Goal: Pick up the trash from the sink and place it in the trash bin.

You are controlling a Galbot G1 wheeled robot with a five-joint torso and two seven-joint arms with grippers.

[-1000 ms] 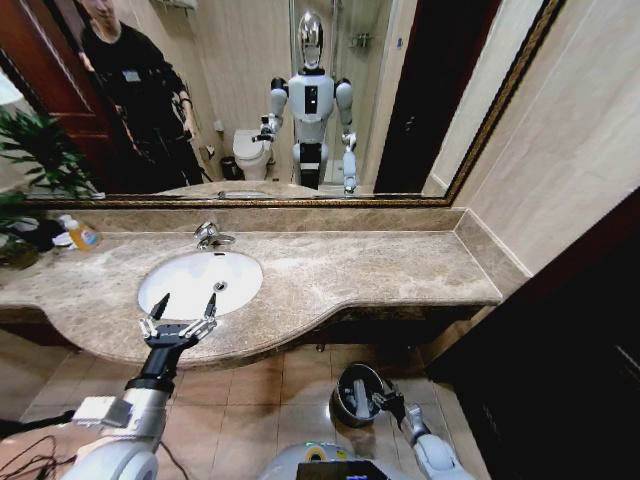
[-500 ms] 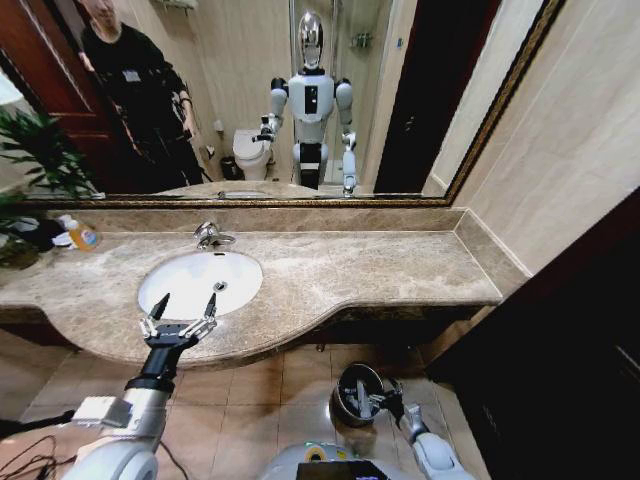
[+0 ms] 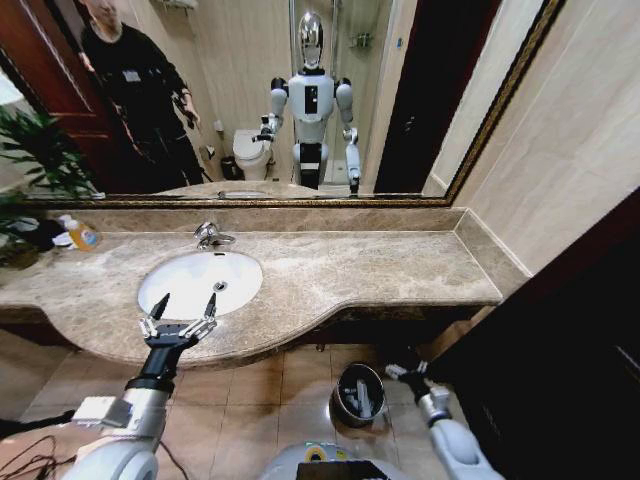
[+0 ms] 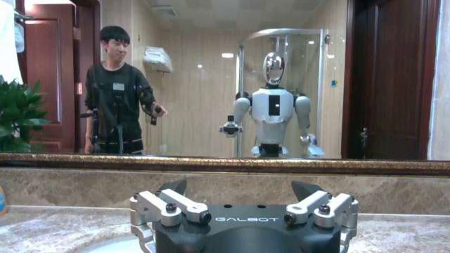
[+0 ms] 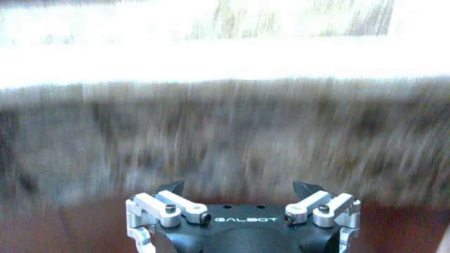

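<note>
The white oval sink sits in the beige marble counter, and I see no items in its basin. My left gripper hangs over the basin's front rim, open, with nothing between its fingers; in the left wrist view this gripper faces the mirror. The trash bin stands on the floor tiles below the counter, and pale pieces of trash lie inside it. My right gripper is just to the right of the bin, apart from it, open and holding nothing. In the right wrist view, that gripper faces the blurred counter edge.
A chrome tap stands behind the basin. An orange-labelled soap bottle and a green plant are at the counter's far left. A dark cabinet closes in the right side beside the bin.
My right gripper has moved from over the bin's right rim well up and a little to the right, now apart from it. The left arm has not moved.
</note>
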